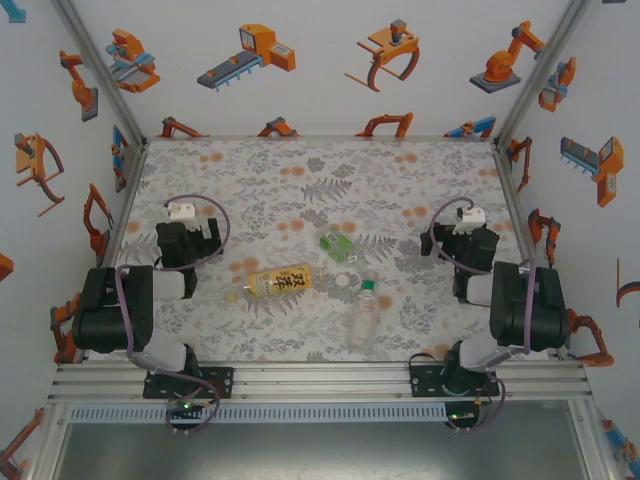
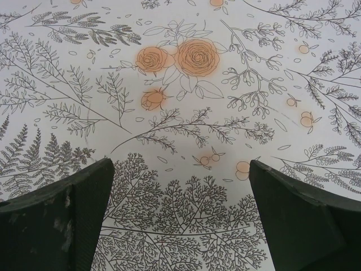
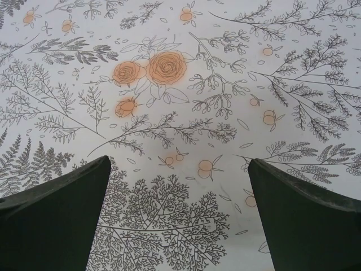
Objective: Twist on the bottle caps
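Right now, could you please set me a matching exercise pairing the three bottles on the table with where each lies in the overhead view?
Things:
1. amber bottle
2. green bottle
3. clear bottle

Places in the overhead view:
a. lowest of the three
b. highest of the three
c. farthest left of the three

Pairs: 1-c, 2-b, 3-a.

Robot lab test cell: alu frame (image 1: 320, 372), robot-print walls (image 1: 320, 100), floral-cloth table (image 1: 250, 190).

walls (image 1: 330, 90): robot-arm print | tabletop (image 1: 250, 170): floral cloth
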Tool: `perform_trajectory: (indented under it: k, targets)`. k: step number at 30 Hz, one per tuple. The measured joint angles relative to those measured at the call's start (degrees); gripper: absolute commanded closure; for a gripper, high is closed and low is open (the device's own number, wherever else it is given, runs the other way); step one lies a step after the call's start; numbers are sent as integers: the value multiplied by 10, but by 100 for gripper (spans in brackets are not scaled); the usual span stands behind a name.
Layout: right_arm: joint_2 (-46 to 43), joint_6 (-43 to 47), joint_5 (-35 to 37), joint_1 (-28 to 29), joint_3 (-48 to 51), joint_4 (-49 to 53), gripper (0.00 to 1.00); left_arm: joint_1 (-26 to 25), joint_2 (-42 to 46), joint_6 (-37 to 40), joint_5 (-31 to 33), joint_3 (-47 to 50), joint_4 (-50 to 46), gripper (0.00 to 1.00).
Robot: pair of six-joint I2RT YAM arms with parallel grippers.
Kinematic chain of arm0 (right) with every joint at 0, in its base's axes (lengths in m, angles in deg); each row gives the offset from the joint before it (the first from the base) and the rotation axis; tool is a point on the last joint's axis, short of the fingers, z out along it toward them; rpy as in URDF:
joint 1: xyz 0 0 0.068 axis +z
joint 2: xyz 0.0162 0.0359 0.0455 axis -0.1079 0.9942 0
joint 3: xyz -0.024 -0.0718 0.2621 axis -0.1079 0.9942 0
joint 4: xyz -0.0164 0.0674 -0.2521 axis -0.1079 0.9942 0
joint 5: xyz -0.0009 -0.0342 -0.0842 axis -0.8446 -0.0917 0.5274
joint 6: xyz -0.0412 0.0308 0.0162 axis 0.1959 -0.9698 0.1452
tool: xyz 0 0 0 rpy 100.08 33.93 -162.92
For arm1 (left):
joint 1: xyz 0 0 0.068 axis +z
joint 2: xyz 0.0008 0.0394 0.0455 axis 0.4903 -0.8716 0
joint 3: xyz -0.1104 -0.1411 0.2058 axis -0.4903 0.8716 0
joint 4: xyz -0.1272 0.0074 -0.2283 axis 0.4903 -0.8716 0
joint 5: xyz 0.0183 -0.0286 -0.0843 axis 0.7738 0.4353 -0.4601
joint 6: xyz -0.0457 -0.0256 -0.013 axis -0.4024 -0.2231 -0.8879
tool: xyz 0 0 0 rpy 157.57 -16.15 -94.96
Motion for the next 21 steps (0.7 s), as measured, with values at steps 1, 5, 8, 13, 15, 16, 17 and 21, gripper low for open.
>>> perform_trajectory:
  k: [1, 5, 8, 13, 15, 16, 17, 21]
  targets:
    - [0, 0, 0, 0, 1, -2, 1, 0, 0, 0, 0, 0, 0, 3]
    - [0, 0, 0, 0, 4, -8, 1, 0, 0, 0, 0, 0, 0, 3]
    - [0, 0, 0, 0, 4, -8, 1, 0, 0, 0, 0, 0, 0, 3]
    - [0, 0, 0, 0, 4, -9, 1, 0, 0, 0, 0, 0, 0, 3]
    - [0, 0, 0, 0, 4, -8, 1, 0, 0, 0, 0, 0, 0, 3]
    - [0, 0, 0, 0, 4, -8, 1, 0, 0, 0, 0, 0, 0, 3]
    - [0, 0, 0, 0, 4, -8, 1, 0, 0, 0, 0, 0, 0, 3]
    - [0, 0, 0, 0, 4, -8, 1, 0, 0, 0, 0, 0, 0, 3]
